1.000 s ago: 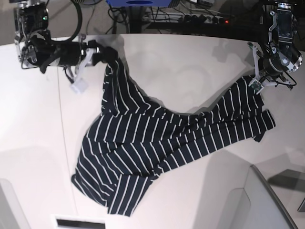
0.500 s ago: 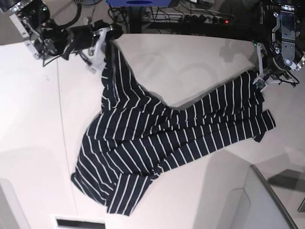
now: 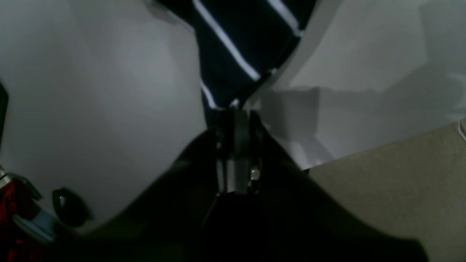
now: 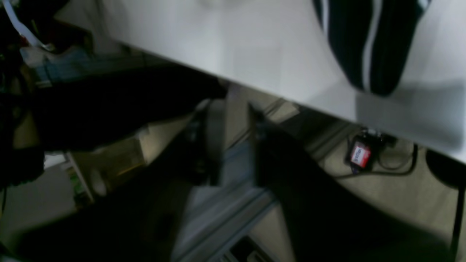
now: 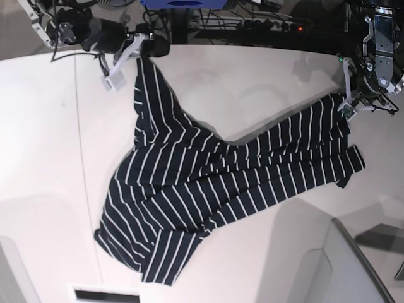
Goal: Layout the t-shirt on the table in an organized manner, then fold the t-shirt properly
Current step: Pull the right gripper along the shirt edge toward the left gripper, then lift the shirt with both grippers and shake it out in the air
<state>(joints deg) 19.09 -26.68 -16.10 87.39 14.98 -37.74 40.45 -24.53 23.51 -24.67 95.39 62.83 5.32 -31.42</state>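
Though blurred, t-shirt (image 5: 208, 189) (striped) on table (image 5: 50, 158).

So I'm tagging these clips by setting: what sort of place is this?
Probably a robotics lab or workshop rather than a home. A striped t-shirt lies on a big white table, and cables and a power strip crowd the floor behind it.
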